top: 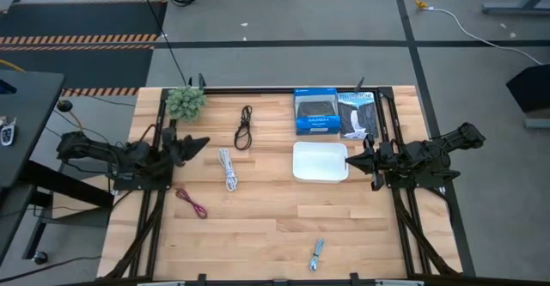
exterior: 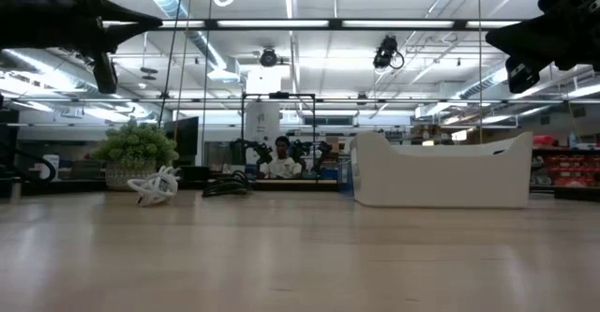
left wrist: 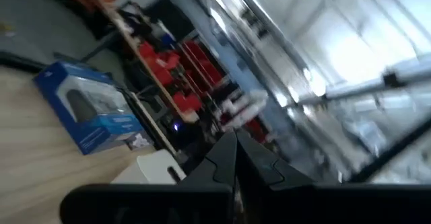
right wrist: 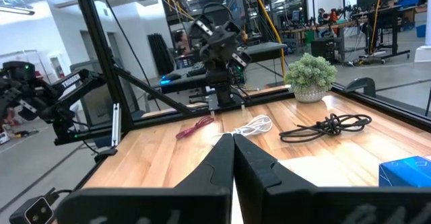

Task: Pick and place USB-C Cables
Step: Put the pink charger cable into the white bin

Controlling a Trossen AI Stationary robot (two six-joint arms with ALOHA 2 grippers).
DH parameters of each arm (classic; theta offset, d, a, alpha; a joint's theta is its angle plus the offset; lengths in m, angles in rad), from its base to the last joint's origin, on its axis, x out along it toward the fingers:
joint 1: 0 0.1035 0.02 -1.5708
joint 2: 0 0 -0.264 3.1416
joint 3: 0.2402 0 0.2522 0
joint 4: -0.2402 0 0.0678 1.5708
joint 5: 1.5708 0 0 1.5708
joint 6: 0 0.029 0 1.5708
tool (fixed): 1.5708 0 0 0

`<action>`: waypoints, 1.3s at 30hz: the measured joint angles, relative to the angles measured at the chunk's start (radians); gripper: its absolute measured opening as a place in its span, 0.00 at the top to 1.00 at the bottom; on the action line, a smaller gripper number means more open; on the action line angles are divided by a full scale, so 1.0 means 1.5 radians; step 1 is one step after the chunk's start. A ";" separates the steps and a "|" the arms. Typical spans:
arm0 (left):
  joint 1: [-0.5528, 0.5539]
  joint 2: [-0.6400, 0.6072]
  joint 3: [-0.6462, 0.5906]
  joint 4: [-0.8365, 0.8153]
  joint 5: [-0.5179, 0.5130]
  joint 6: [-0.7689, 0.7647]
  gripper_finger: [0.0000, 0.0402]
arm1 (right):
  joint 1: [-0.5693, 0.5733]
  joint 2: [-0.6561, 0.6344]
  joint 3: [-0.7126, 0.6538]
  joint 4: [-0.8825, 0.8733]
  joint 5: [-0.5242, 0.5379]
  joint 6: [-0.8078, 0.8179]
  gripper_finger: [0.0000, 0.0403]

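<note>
Four cable bundles lie flat on the wooden table: black [top: 244,129] near the far edge, white [top: 229,169] mid-left, red [top: 192,203] toward the left, grey-silver [top: 317,254] near the front edge. The right wrist view shows the red cable [right wrist: 195,126], white cable [right wrist: 249,126] and black cable [right wrist: 326,126]. My left gripper [top: 202,143] hovers shut above the table's left side, left of the black cable; its joined fingers [left wrist: 234,158] point toward the far right. My right gripper [top: 350,159] hovers shut at the right rim of the white tray [top: 320,161], pointing left [right wrist: 234,143].
A fuzzy green clump [top: 186,102] sits at the far left corner. A blue box [top: 315,112] and a white and black box [top: 358,114] stand behind the tray at the far edge. Black frame rails run along both table sides. Bare wood lies between the tray and the grey-silver cable.
</note>
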 joint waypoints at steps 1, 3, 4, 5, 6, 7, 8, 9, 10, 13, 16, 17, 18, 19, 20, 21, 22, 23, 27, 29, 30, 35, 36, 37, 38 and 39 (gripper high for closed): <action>0.000 0.000 0.000 0.009 -0.015 -0.013 0.97 | 0.000 0.000 0.000 0.000 0.000 0.000 0.97; 0.000 0.000 0.000 0.021 -0.032 -0.025 0.97 | 0.000 0.000 0.000 0.000 0.000 0.000 0.97; 0.000 0.000 0.000 0.022 -0.034 -0.027 0.97 | 0.000 0.000 0.000 0.000 0.000 0.000 0.97; 0.000 0.000 0.000 0.024 -0.037 -0.027 0.97 | 0.000 0.000 0.000 0.000 0.000 0.000 0.97; 0.000 0.000 0.000 0.026 -0.038 -0.027 0.97 | 0.000 0.000 0.000 0.000 0.000 0.000 0.97; 0.000 0.000 0.000 0.027 -0.038 -0.027 0.97 | 0.000 0.000 0.000 0.000 0.000 0.000 0.97; 0.000 0.000 0.000 0.025 -0.039 -0.027 0.97 | 0.000 0.000 0.000 0.000 0.000 0.000 0.97; 0.000 0.000 0.000 0.021 -0.040 -0.028 0.97 | 0.000 0.000 0.000 0.000 0.000 0.000 0.97; 0.000 0.000 0.000 0.013 -0.047 -0.040 0.97 | 0.000 0.000 0.000 0.000 0.000 0.000 0.97; 0.000 0.000 0.000 -0.023 -0.085 -0.117 0.97 | 0.000 0.000 0.000 0.000 0.000 0.000 0.97; 0.000 0.006 0.000 -0.041 -0.091 -0.175 0.97 | 0.000 0.000 0.000 0.000 0.000 0.000 0.97; 0.000 0.011 0.000 -0.044 -0.080 -0.187 0.97 | 0.000 0.000 0.000 0.000 0.000 0.000 0.97; 0.000 0.018 0.000 -0.040 -0.057 -0.196 0.97 | 0.000 0.000 0.000 0.000 0.000 0.000 0.97; 0.000 0.027 0.000 -0.033 -0.029 -0.207 0.97 | 0.000 0.000 0.000 0.000 0.000 0.000 0.97; 0.000 0.038 0.001 -0.027 0.001 -0.219 0.97 | 0.000 0.000 0.000 0.000 0.000 0.000 0.97; 0.000 0.049 0.003 -0.029 0.034 -0.225 0.97 | 0.000 0.000 0.000 0.000 0.000 0.000 0.97; 0.000 0.061 0.010 -0.033 0.065 -0.233 0.97 | 0.000 0.000 0.000 0.000 0.000 0.000 0.97; 0.000 0.074 0.020 -0.032 0.091 -0.233 0.97 | 0.000 0.000 0.000 0.000 0.000 0.000 0.97; 0.000 0.138 0.072 -0.027 0.155 -0.217 0.97 | 0.000 0.000 0.000 0.000 0.000 0.000 0.97; 0.000 0.176 0.103 -0.029 0.207 -0.215 0.97 | 0.000 0.000 0.000 0.000 0.000 0.000 0.97; 0.000 0.195 0.121 -0.032 0.241 -0.215 0.97 | 0.000 0.000 0.000 0.000 0.000 0.000 0.97; -0.008 0.280 0.240 -0.220 0.401 -0.209 0.97 | 0.000 0.000 0.000 0.000 0.000 0.000 0.97; -0.011 0.296 0.268 -0.278 0.421 -0.196 0.97 | 0.000 0.000 0.000 0.000 0.000 0.000 0.97; -0.015 0.314 0.299 -0.341 0.439 -0.170 0.97 | 0.000 0.000 0.000 0.000 0.000 0.000 0.97; -0.020 0.330 0.328 -0.404 0.454 -0.135 0.97 | 0.000 0.000 0.000 0.000 0.000 0.000 0.97; -0.026 0.348 0.360 -0.479 0.471 -0.098 0.97 | 0.000 0.000 0.000 0.000 0.000 0.000 0.97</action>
